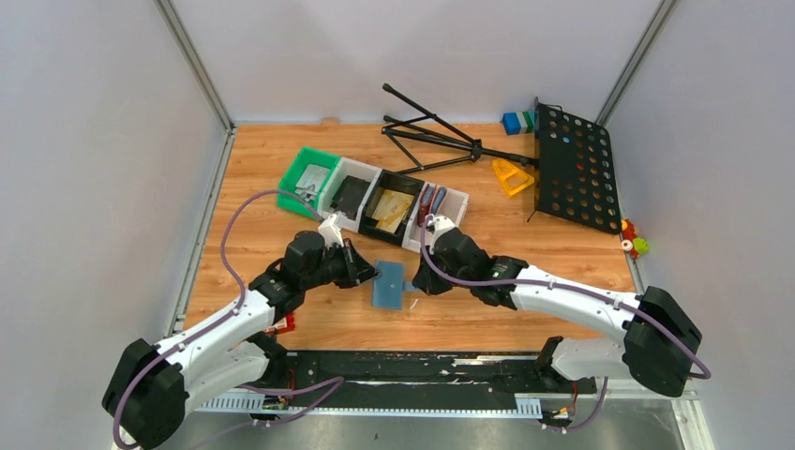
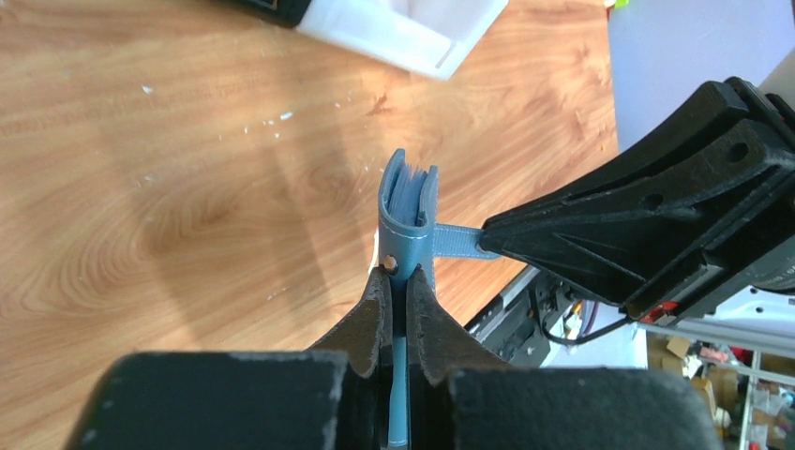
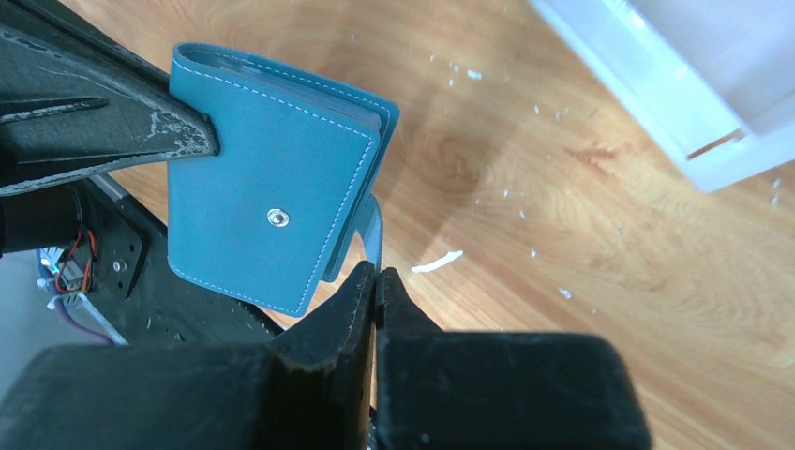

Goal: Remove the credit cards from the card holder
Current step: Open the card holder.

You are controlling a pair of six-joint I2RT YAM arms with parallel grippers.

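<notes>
Bright even lt, soft shadows

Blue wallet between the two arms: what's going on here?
The left gripper has its jaws shut on one edge of the blue wallet, holding it over the wooden table. The right gripper has its jaws pinched on the end of the wallet's strap, which is off its snap. The wallet is folded shut, and no card shows out of it.
</notes>
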